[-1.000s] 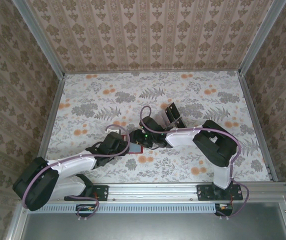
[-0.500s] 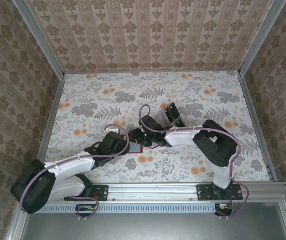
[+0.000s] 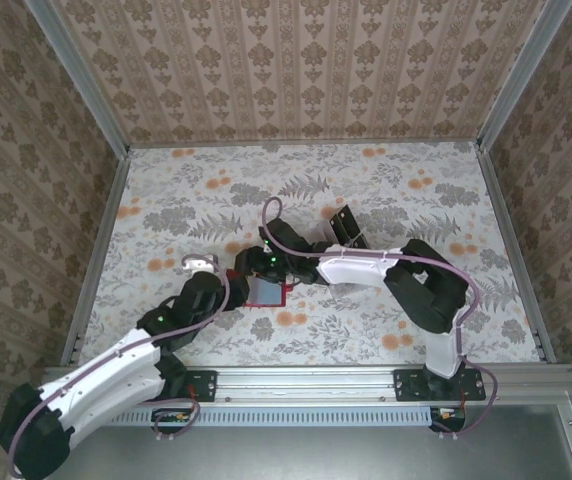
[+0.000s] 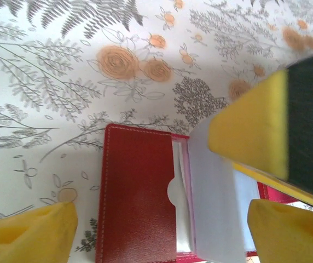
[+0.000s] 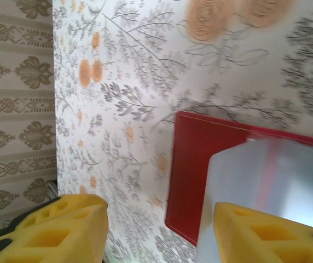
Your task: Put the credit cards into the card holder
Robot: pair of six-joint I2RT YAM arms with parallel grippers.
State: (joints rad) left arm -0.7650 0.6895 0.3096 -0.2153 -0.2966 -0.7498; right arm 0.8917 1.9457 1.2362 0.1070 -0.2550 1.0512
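A floral-printed surface point(image 3: 416, 190) is closed in on three sides by walls point(image 3: 296, 70) papered in a damask pattern.

Toward the near edge, a little left of centre, the left gripper point(image 4: 159, 219) is rising over the card holder point(image 4: 137, 192). Its yellow fingers point(image 4: 28, 230) are spread wide to either side of the holder, and whether they touch the leather cannot be told. They are still opening as the gripper lifts away.

The card holder is laid open and flat, with its red pocket panel and thumb notch turned upward. A clear plastic flap of the holder, its glossy face washed pale by glare, stands partly lifted over the other half.

The right gripper point(image 5: 159, 211) is also held with its fingers apart. One pad point(image 4: 249, 131) is held over the clear flap rather than pinching it.

Farther off, toward the middle of the surface and beyond the right arm, a black and grey rack-like object stands well apart from the holder.
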